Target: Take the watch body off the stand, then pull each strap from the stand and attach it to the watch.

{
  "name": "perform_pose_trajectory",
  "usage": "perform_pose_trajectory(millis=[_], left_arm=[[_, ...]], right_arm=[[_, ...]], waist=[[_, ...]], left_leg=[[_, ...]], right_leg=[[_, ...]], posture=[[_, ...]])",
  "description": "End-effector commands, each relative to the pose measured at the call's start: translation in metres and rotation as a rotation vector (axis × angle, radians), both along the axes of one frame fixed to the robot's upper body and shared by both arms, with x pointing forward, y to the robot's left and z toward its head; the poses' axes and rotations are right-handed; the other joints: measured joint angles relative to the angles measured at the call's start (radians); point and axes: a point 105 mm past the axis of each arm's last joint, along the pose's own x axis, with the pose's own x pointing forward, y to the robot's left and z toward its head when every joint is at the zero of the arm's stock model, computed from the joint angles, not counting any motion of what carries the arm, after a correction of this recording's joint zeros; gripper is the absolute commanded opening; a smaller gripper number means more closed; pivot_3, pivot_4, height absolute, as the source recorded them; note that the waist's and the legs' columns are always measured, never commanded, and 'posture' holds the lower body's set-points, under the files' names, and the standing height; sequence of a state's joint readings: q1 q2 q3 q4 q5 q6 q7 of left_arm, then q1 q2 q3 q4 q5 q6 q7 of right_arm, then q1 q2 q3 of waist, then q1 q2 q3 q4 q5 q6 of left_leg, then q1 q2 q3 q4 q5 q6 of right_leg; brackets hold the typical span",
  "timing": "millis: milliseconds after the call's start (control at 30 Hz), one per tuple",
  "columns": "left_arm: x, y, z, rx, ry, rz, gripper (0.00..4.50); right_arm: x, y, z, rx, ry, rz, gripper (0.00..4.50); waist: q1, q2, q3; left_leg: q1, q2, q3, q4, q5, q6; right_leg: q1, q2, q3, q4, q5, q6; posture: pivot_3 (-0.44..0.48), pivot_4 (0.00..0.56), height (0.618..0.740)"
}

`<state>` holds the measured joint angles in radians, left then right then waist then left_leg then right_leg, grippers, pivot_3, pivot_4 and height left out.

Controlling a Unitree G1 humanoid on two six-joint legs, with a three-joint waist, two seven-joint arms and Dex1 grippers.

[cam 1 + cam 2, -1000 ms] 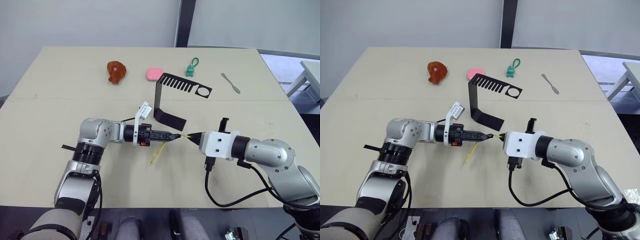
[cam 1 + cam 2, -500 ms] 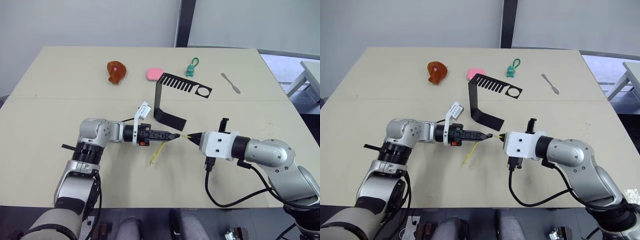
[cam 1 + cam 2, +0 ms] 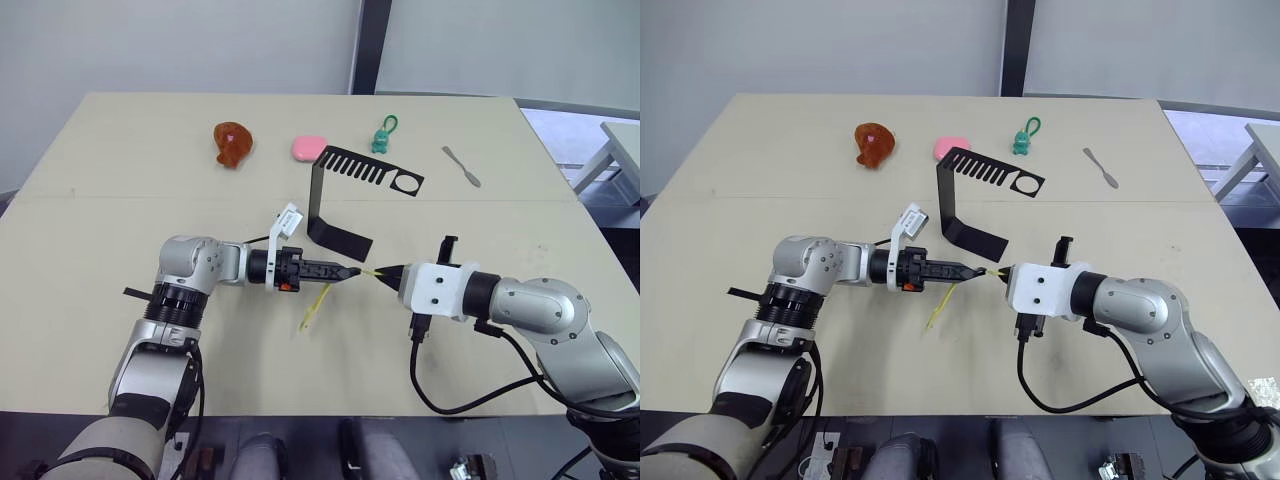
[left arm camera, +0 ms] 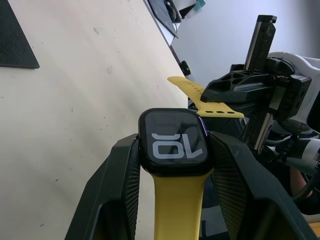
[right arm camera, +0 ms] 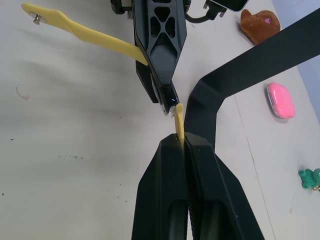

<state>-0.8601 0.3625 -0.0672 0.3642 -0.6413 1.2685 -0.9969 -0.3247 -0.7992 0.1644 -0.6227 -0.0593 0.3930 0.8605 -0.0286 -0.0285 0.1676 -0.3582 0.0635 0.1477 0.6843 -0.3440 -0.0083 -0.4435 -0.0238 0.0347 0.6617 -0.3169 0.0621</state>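
Both arms were built of rounded silver-grey metal segments with black ribbed joint rings. The left gripper (image 3: 349, 272) had slim black fingers behind a black body carrying a small orange part and a white bracket. The right gripper (image 3: 384, 272) sat on a boxy white housing with dark screw holes; a black cable looped beneath it. The finger pads (image 4: 227, 175) were finely ribbed.

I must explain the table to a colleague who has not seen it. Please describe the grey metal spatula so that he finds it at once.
Start from the black stand at the middle of the table. Go toward the robot's right, past the stand's ring hole, and the spatula lies flat near the far right edge. It is thin, grey and metallic, unlike the teal keychain figure nearby.
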Motion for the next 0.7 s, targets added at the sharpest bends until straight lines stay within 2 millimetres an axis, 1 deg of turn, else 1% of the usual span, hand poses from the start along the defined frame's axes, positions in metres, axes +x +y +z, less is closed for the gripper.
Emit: perform_pose_trajectory(millis=[33, 333, 700], left_arm=[[-0.0019, -0.0058, 0.0232, -0.056, -0.060, -0.035, 1.59], [-0.0027, -0.0061, 0.0237, -0.060, -0.055, -0.036, 1.59], [-0.0031, -0.0116, 0.0241, -0.068, -0.056, -0.041, 1.59]], right_arm=[[-0.0023, 0.0033, 0.0092, 0.004, -0.046, 0.016, 0.00], [-0.0033, 0.0033, 0.0092, 0.006, -0.049, 0.017, 0.00], [-0.0035, 0.0103, 0.0128, 0.014, -0.065, 0.038, 0.00]], waist=[[0.000, 0.000, 0.000], [0.000, 0.000, 0.000], [0.000, 0.000, 0.000]], left_leg=[[0.000, 0.000, 0.000, 0.000, 0.000, 0.000], [0.000, 0.000, 0.000, 0.000, 0.000, 0.000], [0.000, 0.000, 0.000, 0.000, 0.000, 0.000]], right_leg=[[0.000, 0.000, 0.000, 0.000, 0.000, 0.000], [0.000, 0.000, 0.000, 0.000, 0.000, 0.000], [0.000, 0.000, 0.000, 0.000, 0.000, 0.000]], posture=[[0.000, 0.150, 0.740], [0.000, 0.150, 0.740], [0.000, 0.150, 0.740]])
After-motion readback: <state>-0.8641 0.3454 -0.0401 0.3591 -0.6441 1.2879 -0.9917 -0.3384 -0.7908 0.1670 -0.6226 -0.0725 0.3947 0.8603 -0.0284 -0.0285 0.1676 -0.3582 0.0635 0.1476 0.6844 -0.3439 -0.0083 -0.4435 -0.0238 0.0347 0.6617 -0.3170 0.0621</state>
